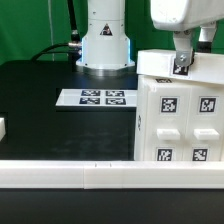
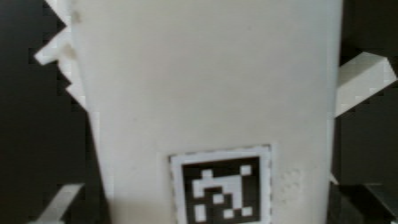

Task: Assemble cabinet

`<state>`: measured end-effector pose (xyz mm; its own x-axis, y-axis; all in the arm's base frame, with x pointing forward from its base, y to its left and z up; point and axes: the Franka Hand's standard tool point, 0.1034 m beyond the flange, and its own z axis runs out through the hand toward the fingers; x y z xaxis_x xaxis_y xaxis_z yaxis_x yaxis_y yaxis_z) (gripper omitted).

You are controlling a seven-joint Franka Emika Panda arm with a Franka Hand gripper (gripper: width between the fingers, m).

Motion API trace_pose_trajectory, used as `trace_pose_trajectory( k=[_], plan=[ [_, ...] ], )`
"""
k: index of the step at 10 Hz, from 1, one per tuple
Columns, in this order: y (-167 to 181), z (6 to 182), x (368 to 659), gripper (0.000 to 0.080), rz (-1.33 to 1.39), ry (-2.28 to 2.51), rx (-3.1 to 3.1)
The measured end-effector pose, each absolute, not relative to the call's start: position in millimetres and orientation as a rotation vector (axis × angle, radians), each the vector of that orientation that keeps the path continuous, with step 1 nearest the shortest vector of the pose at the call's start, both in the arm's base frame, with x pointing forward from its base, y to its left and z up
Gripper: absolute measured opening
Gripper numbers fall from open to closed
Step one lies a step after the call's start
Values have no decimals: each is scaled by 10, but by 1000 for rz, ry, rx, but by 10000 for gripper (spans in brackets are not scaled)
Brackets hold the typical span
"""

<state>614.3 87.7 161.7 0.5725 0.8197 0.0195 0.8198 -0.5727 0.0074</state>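
The cabinet [image 1: 180, 115] is the big white box with several black-and-white tags, standing at the exterior view's right on the black table. My gripper [image 1: 183, 66] comes down from above onto the cabinet's top edge. In the wrist view a white cabinet panel [image 2: 205, 90] with one tag [image 2: 222, 186] fills the space between my fingers. The fingertips [image 2: 71, 200] stand on either side of the panel with a thin dark gap, so the gripper [image 2: 210, 205] is open around it and grips nothing.
The marker board [image 1: 97, 97] lies flat at the table's middle. The robot's white base [image 1: 105, 45] stands behind it. A small white block [image 1: 2, 128] sits at the exterior view's left edge. A low white rail [image 1: 90, 175] runs along the front.
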Motion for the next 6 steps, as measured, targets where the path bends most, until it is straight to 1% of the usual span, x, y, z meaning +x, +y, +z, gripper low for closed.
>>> trace_pose_trajectory(
  k=[3, 6],
  plan=[
    [870, 1617, 6143, 557, -32, -1400, -2809],
    [871, 1616, 6143, 557, -32, -1058, -2951]
  ],
)
